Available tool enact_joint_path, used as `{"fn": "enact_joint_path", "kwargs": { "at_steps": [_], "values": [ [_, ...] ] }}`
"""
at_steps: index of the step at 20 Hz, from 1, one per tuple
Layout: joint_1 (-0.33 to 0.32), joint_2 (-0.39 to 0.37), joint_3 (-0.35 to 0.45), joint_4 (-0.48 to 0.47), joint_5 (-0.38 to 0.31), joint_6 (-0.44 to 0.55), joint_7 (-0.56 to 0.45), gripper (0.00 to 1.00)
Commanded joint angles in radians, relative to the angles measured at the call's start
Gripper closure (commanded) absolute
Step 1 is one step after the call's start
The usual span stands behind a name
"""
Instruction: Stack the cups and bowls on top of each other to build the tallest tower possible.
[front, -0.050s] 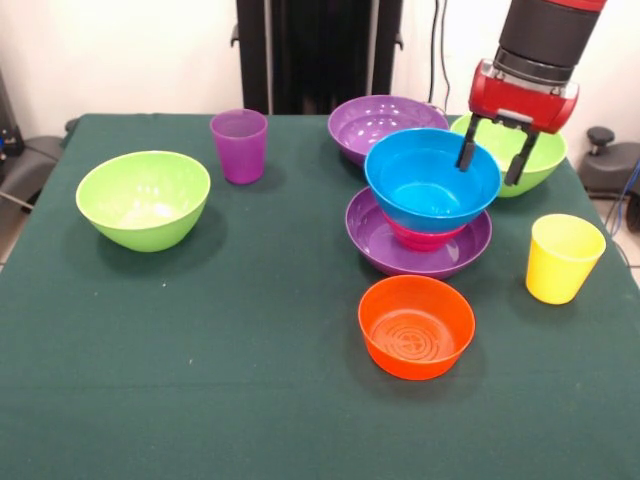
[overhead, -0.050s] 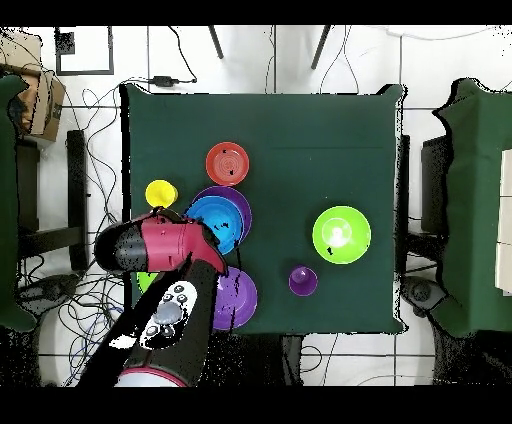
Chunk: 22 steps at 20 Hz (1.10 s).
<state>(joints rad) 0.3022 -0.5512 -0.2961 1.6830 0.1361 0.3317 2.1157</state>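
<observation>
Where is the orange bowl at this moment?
In the front view the orange bowl sits alone on the table's near side, right of centre, just in front of the tower, with the yellow cup off to its right.

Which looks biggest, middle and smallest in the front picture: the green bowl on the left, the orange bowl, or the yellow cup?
1. Green bowl, widest.
2. Orange bowl, though it sits nearer the camera, which flatters it.
3. Yellow cup, clearly the narrowest.
</observation>
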Motion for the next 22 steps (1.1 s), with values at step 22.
{"fn": "enact_joint_path", "kwargs": {
  "at_steps": [22],
  "values": [
    [-0.363, -0.139, 0.26, -0.024, -0.121, 0.109, -0.148, 0.0]
  ]
}}
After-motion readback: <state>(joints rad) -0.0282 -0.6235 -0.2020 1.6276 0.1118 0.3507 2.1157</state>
